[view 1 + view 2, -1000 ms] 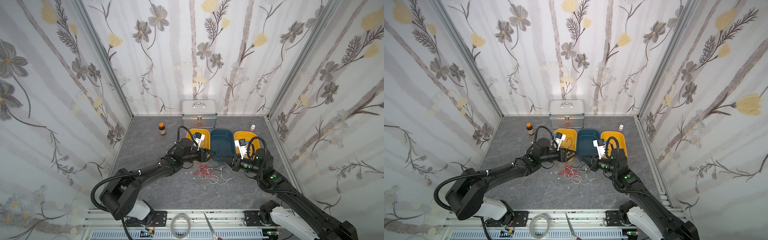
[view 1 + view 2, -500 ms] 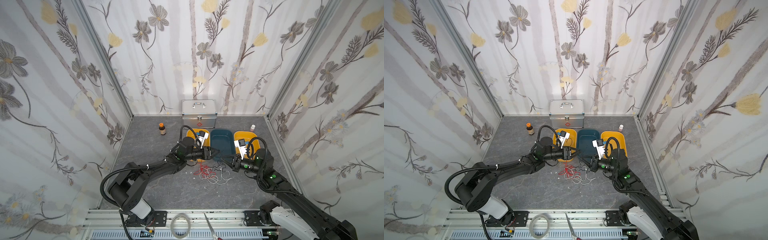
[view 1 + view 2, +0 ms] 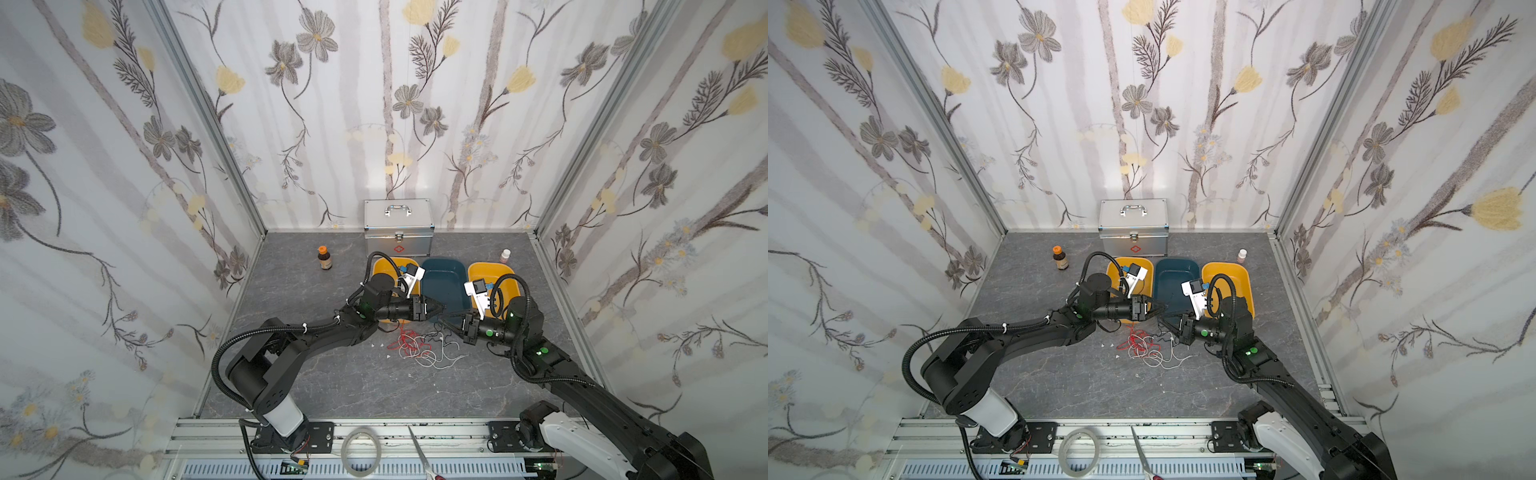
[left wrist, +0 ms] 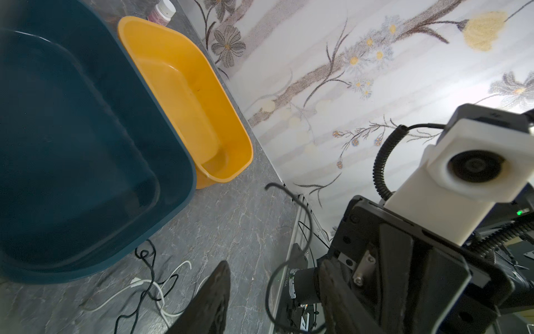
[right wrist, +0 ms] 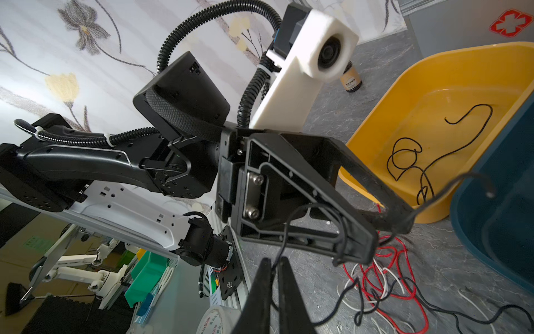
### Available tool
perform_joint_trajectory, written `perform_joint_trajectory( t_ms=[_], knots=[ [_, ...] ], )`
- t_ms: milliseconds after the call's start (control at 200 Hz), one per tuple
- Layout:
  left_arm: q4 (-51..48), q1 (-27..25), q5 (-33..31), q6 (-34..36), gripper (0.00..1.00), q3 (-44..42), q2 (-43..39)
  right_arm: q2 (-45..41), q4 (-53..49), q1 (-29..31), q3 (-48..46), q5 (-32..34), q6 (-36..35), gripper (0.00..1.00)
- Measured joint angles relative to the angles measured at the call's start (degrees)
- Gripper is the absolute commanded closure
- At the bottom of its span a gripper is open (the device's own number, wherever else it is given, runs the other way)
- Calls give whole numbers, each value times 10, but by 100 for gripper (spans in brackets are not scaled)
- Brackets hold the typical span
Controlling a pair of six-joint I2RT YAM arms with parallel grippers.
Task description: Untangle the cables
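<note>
Our right gripper (image 5: 276, 260) has its fingers pressed together on the thin black cable (image 5: 285, 238). The strand rises out from between the tips in the right wrist view.

Our left gripper (image 4: 274, 262) faces it from across the middle. Its jaws stand apart, and a loop of the same black strand hangs in the gap between them. We see nothing clamped there.

Just below both tools, the thin red cable (image 3: 402, 343) and the thin white cable (image 4: 135, 282) lie with the black one in a loose curly heap on the grey marbled tabletop (image 3: 332, 374). The heap sits right in front of the dark teal plastic tub (image 3: 444, 262). More black wire lies coiled inside the yellow plastic tub (image 5: 433, 72) beside it. We cannot tell whether that is one run with the held strand.

We judge these wires almost weightless and limp, but springy, so the curls will try to recoil and hook each other. The insulation looks smooth, so a pinch needs flat, fully closed pads or the wire will slide through.

We would take hold close to where a strand leaves the heap, or at a free end. We would then draw it out slowly, because a fast tug could cinch the loops into a knot and drag the whole heap along.
</note>
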Motion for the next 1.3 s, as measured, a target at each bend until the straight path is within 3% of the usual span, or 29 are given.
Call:
perform_joint_trajectory(
  t_ms=[145, 325, 450, 635, 1139, 1304],
  knots=[
    [8, -1, 13, -10, 58, 5, 11, 0, 1, 0, 0, 0, 0, 90],
    [13, -1, 25, -22, 75, 6, 24, 7, 5, 1, 0, 0, 0, 90],
    [17, -1, 27, -28, 80, 9, 26, 8, 5, 1, 2, 0, -5, 90],
    [25, -1, 27, -29, 97, 14, 26, 6, 3, 1, 3, 7, -15, 89],
    [10, 17, -14, -28, 100, 14, -14, 3, -30, -1, -1, 37, -41, 87],
    [-16, 20, -25, -20, 100, 20, -37, 7, -46, -1, -1, 55, -51, 70]
  ],
)
